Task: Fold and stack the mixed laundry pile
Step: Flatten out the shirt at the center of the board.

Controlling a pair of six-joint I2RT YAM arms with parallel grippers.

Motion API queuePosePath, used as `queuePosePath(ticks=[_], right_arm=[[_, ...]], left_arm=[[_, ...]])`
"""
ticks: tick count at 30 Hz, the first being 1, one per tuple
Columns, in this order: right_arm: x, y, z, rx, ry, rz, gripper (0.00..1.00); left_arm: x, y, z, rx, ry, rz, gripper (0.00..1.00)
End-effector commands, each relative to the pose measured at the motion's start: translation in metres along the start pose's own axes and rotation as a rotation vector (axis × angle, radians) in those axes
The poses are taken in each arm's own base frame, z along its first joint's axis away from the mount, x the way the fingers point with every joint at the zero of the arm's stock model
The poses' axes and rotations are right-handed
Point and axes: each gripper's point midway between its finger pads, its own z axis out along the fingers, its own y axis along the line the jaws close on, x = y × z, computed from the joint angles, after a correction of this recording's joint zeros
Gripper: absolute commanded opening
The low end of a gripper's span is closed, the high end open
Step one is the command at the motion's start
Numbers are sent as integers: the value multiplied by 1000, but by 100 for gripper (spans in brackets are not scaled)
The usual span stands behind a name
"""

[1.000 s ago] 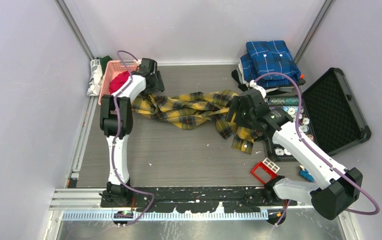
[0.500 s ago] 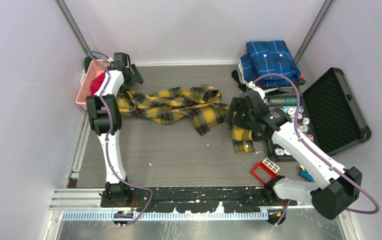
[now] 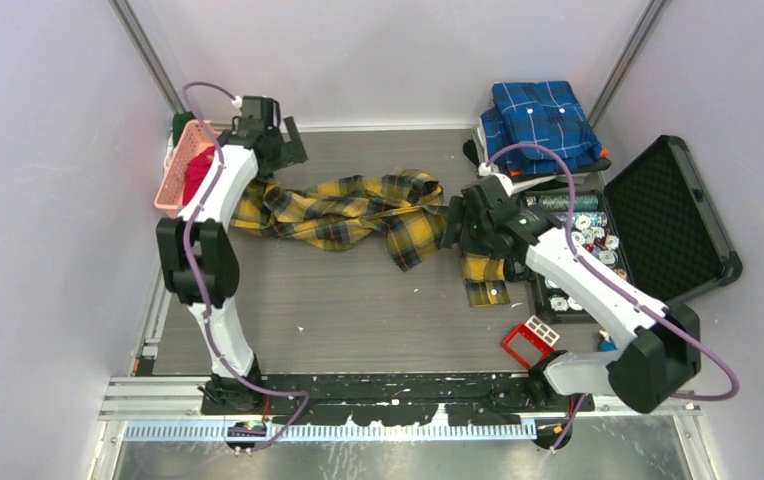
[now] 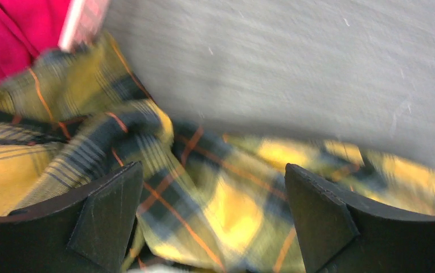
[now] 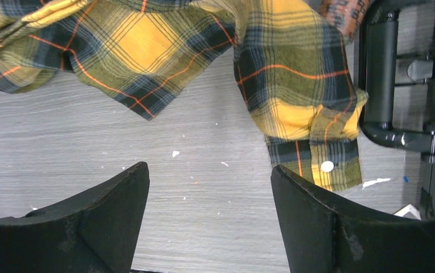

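The yellow-and-black plaid shirt (image 3: pixel 358 208) lies rumpled in a long band across the back of the table, one cuffed sleeve (image 3: pixel 485 283) trailing toward the front. The red T-shirt (image 3: pixel 196 172) sits in the pink basket (image 3: pixel 171 178) at the far left. My left gripper (image 3: pixel 286 152) hovers open over the shirt's left end; in the left wrist view its jaws (image 4: pixel 213 168) stand wide with plaid cloth (image 4: pixel 232 210) below them. My right gripper (image 3: pixel 451 228) is open by the shirt's right end, over bare table (image 5: pixel 209 166), with the cuff (image 5: pixel 317 162) just to its right.
A folded blue plaid shirt (image 3: pixel 543 118) rests on a stack at the back right. An open black case (image 3: pixel 673 220) and a tray of small spools (image 3: pixel 573 235) line the right side. A small red box (image 3: pixel 530 342) lies near the front right.
The left arm dragged the shirt's left end leftward, pushing the basket toward the wall, then opened wide and let go. The right gripper barely moved.
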Motion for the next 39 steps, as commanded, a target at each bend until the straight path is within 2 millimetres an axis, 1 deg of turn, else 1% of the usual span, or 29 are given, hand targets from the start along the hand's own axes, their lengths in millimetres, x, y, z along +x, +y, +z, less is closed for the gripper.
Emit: queuePosePath(ticks=[1,4,5,6,8,12,15,18,20,21,22,23,26,27,28,29,30,32,34,36,39], right_arm=[[-22,20,9,-25,-19,-100,85],[-31,32,26,-16,8,-165,87],[-35,34,32,-2,15,-178,87],[-39,37,38,15,19,-189,87],[-50,48,48,11,18,-216,87],[-56,62,73,-1,44,-319,88],[-60,61,94,47,73,-394,87],[-62,64,111,63,96,-442,87],[-63,66,119,69,110,-463,84],[-62,66,123,74,118,-468,80],[-60,66,127,79,131,-470,74],[-59,66,128,77,135,-468,67],[-57,69,127,67,141,-454,29],[-57,70,125,61,136,-448,14],[-58,71,122,57,131,-445,3],[-60,73,117,54,122,-443,1],[-63,74,110,51,110,-441,1],[-75,79,90,43,66,-433,1],[-93,85,59,37,1,-419,1],[-111,93,21,20,-74,-397,1],[-145,100,-56,-33,-234,-324,1]], left_arm=[[22,-12,-51,23,-18,81,96],[58,-18,-66,51,17,91,94],[77,-19,-63,63,40,104,95],[88,-21,-63,72,48,110,95],[105,-29,-62,126,65,125,95],[131,-35,-56,165,108,164,95],[146,-37,-47,159,137,181,96],[157,-40,-38,175,169,168,96],[161,-41,-32,176,176,162,95],[164,-44,-31,195,186,158,93],[167,-46,-28,203,195,154,86],[169,-48,-27,213,199,146,76],[171,-57,-27,259,200,125,36],[170,-61,-29,280,197,121,23],[168,-65,-32,297,190,120,13],[166,-69,-37,307,185,120,2],[164,-74,-44,321,177,122,0],[155,-83,-62,341,144,129,0],[142,-90,-83,356,111,134,0],[123,-97,-112,391,58,130,0],[96,-102,-158,434,-25,123,0]])
